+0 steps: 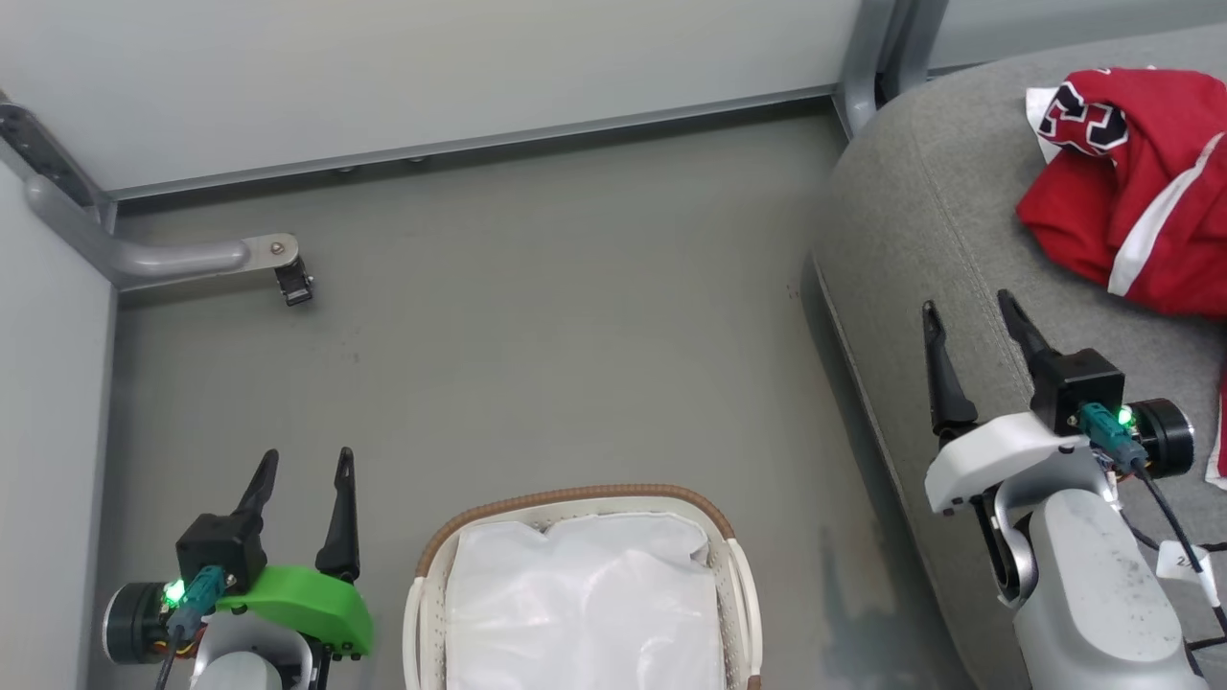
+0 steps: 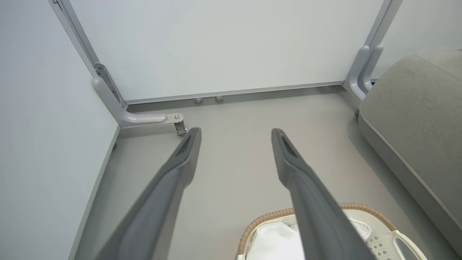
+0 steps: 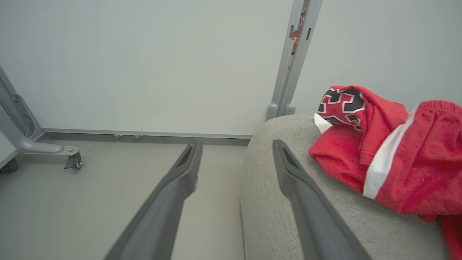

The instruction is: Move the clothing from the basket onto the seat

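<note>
Red clothing (image 1: 1141,182) with white stripes and black-and-white numerals lies bunched on the grey seat (image 1: 920,220) at the far right; it also appears as the clothing (image 3: 389,155) on the seat (image 3: 274,202) in the right wrist view. The cream basket (image 1: 575,503) with a brown rim sits at the bottom centre, holding a white liner cloth (image 1: 585,604); the basket (image 2: 375,234) also appears low in the left wrist view. My right gripper (image 1: 968,316) hangs open over the seat's left edge, left of the clothing, empty. My left gripper (image 1: 307,465) stands open over the floor, left of the basket.
Grey floor (image 1: 537,326) stretches between the basket and white wall panels. A metal frame foot with a caster (image 1: 288,273) juts out at the back left corner. An upright metal post (image 1: 868,67) stands behind the seat's corner.
</note>
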